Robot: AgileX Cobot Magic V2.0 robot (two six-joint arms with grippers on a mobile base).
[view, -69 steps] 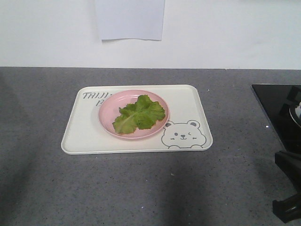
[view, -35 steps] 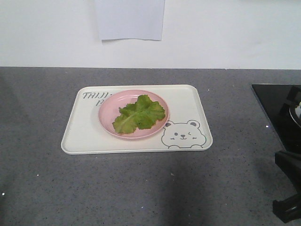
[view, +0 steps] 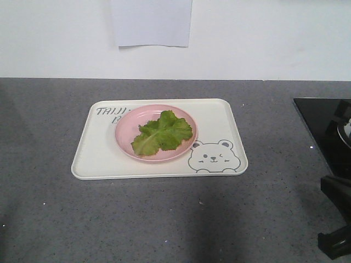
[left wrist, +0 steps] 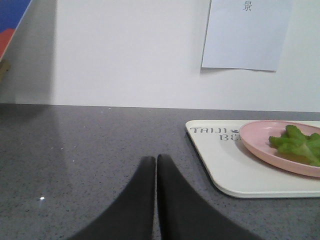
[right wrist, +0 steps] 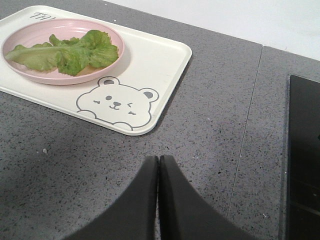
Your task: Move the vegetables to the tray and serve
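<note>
Vegetables [view: 163, 132]: lying on pink plate [view: 127, 125], frame centre.
Tray [view: 98, 159]: under plate, on grey tabletop [view: 164, 219].
Left pincer [left wrist: 156, 162]: pressed together, empty.
Right pincer [right wrist: 158, 162]: pressed together, empty.

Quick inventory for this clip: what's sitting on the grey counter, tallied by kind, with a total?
Cream-white rectangular bear-print tray: 1
Round pink plate, on the tray: 1
Bunch of green crinkly lettuce leaves, on the plate: 1
Black glossy cooktop at the right edge: 1
Total: 4
</note>
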